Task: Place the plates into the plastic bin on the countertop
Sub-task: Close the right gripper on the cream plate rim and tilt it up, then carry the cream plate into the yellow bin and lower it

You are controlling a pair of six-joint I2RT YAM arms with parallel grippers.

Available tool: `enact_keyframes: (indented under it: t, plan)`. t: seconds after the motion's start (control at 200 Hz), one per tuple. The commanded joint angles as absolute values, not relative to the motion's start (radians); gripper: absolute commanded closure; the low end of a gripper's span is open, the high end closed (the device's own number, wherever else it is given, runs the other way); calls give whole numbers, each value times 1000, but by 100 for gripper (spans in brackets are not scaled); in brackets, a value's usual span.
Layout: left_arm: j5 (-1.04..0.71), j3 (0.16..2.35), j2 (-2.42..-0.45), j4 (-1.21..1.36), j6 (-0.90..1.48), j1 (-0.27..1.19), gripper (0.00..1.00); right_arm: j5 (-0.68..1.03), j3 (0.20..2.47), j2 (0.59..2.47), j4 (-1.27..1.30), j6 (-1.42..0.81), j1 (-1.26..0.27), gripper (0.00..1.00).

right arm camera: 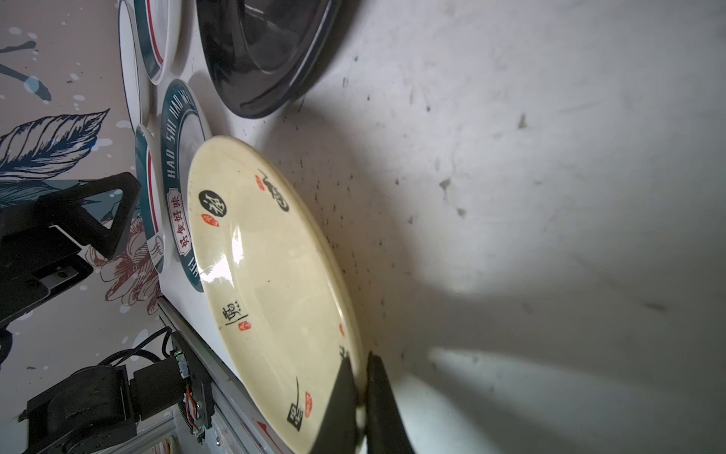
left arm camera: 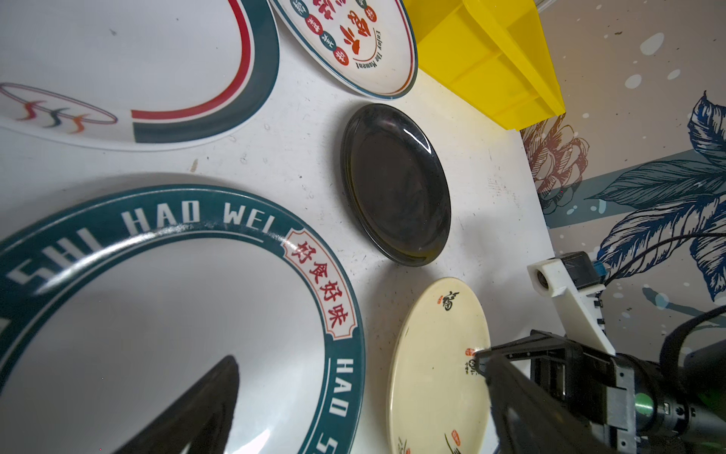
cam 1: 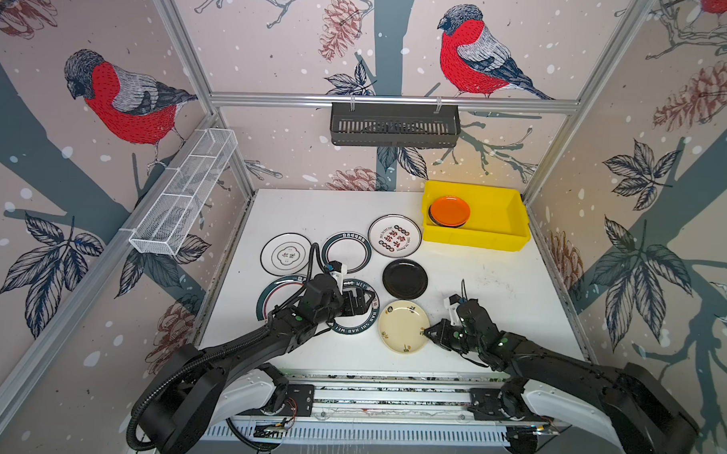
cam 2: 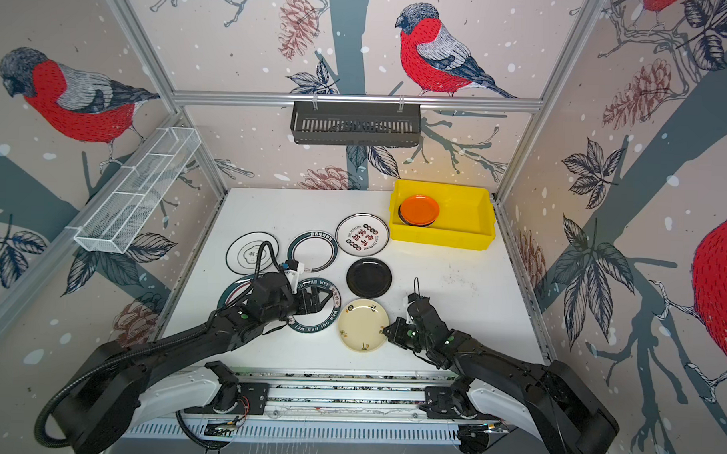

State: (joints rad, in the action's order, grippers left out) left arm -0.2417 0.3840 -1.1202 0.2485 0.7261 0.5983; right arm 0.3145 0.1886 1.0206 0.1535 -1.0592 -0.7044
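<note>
On the desk (cam 1: 497,291) we clamp our right pincer (right arm camera: 360,359) on the cream plate (cam 1: 400,327); our left pincer (cam 1: 366,303) stands apart.

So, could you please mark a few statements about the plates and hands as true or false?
The right hand pinches the rim of the cream plate. True.
The yellow bin is empty. False: an orange plate lies in it.
The left hand is open over the HAO WEI plate. True.
The red-character plate is in the bin. False: it lies on the countertop beside it.
</note>
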Motion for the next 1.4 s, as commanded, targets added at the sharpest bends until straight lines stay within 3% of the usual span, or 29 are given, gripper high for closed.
enact_keyframes:
  t: [0.0,0.45,0.555,0.756,1.036,1.391]
  plan:
    - [-239,388,-1112,270,721,598,3,306,178,994,142,-1093,-692,98]
    - [-227,402,-1100,257,711,597,3,324,219,866,30,-1080,-556,99]
    - [-222,412,-1100,258,707,597,3,261,278,860,-58,-1035,-522,99]
    - [-211,436,-1097,252,702,597,3,308,360,891,-89,-962,-366,99]
    - [-191,443,-1070,246,695,597,3,318,613,1049,-116,-844,-219,100]
    - [-176,466,-1061,221,675,595,3,207,993,1398,-60,-742,-98,99]
